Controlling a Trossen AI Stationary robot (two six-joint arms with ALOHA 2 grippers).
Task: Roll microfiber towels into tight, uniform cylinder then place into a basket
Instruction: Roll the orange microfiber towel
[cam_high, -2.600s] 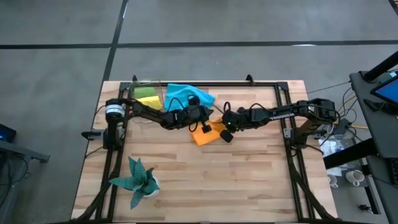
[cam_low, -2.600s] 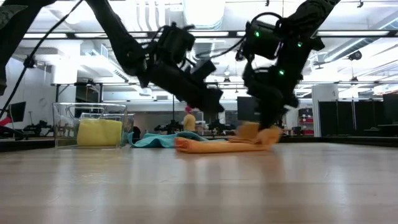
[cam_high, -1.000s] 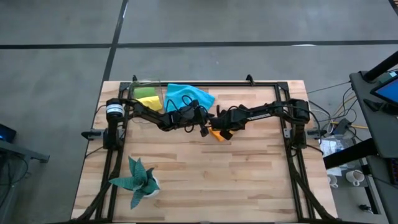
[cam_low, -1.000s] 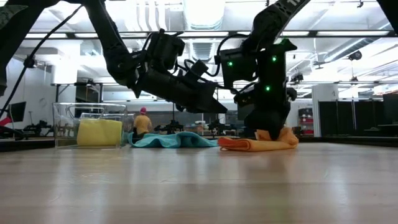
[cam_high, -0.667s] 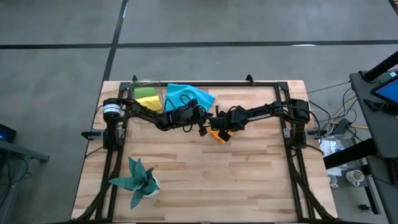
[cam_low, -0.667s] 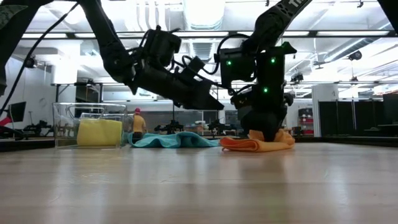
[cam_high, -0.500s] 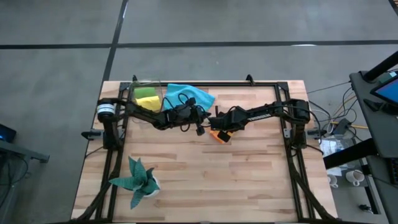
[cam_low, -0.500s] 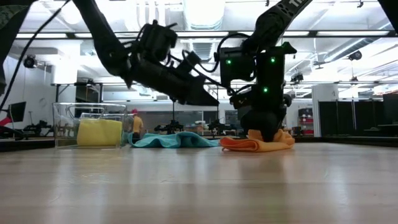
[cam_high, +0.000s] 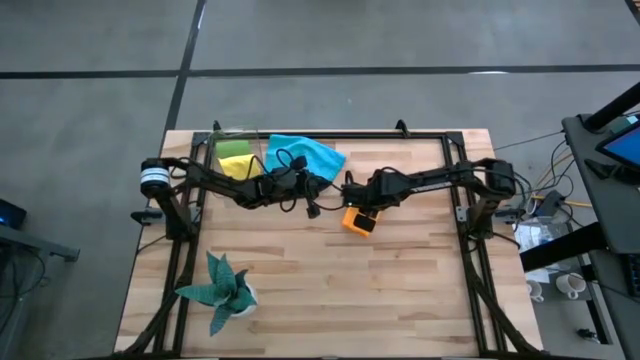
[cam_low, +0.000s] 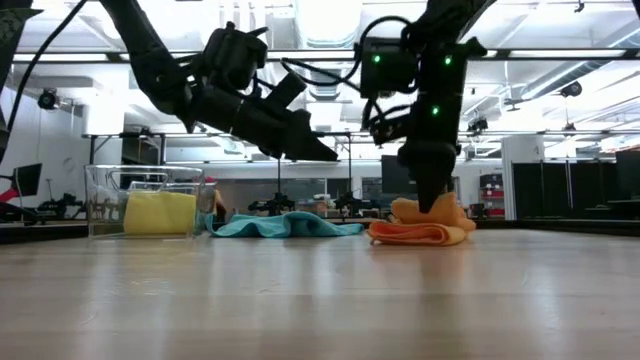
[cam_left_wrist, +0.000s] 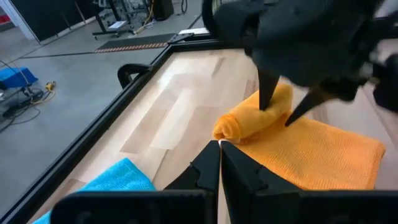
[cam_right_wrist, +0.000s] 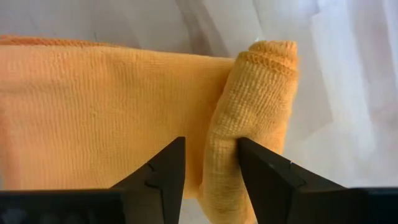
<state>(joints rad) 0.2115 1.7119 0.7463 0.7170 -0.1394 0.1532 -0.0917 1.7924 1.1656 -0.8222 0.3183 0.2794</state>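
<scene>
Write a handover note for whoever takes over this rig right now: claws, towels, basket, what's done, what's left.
Left claw: shut, empty, raised beside the orange towel.
Right claw: open, fingers straddling the rolled end of the orange towel, pointing down at mid-table.
Orange towel: partly rolled, the rest flat.
Basket: back left corner of the table, holding the yellow towel and lime green towel.
Blue towel: unrolled, next to the basket.
Done: two towels in the basket.
Left: finish rolling orange, basket it, then blue.
</scene>
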